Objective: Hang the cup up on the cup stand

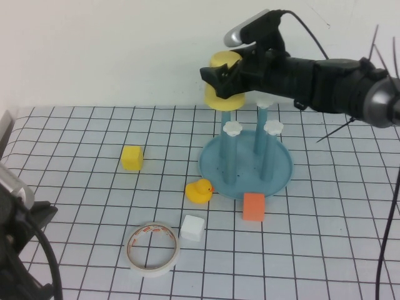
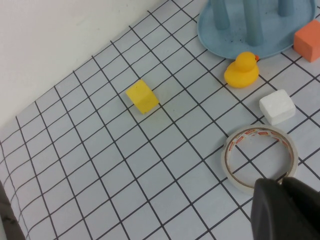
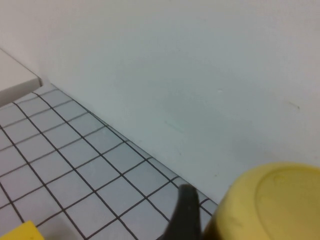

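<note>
Both arms are showing: the right gripper [image 1: 226,77] is pinching the cup [image 1: 226,82] upside down over a back post of the cup stand [image 1: 246,164] (mid-counter, toward the far edge), while the left gripper [image 1: 19,219] is sitting at the near left corner, fingers unreadable.

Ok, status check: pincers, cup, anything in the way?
Right pincer shut on pale-yellow plastic cup, inverted over a post of the blue dish-shaped cup stand. Left pincer parked high near tape roll. Nothing blocking the post.
</note>
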`<state>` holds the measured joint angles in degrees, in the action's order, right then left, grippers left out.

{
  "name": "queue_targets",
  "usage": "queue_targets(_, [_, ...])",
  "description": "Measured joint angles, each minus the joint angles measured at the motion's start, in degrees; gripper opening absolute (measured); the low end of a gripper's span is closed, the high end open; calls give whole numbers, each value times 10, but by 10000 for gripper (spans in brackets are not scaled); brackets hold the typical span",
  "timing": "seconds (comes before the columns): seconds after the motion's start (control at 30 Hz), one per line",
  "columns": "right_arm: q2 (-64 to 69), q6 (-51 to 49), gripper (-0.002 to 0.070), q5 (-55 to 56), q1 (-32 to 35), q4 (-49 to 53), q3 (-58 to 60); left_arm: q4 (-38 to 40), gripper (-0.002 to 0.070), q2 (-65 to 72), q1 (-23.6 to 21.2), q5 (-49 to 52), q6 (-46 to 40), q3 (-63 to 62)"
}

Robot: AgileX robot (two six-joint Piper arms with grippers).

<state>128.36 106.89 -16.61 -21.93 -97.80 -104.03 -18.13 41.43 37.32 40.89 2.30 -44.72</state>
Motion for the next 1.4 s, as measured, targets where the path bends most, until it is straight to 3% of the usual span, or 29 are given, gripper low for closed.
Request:
queue_targets(0.3, [0,0,586,137,-40,-10,0,-2,-2,0,0,0,0,0])
queue_targets(0.63, [0,-1,586,106,-41,-12,0,-6,-2,0,0,9,4,0])
queue_targets(0.83, [0,-50,587,103,-41,-12,0,-7,-1,0,0,20,4,0])
queue_targets(1.07, [0,-72,673,102,-41,-12,0,-7,-1,0,0,26,4,0])
queue_targets(1.4, [-7,-86,683,105,-41,-12,0,-25,-1,-3,0,39,16,0])
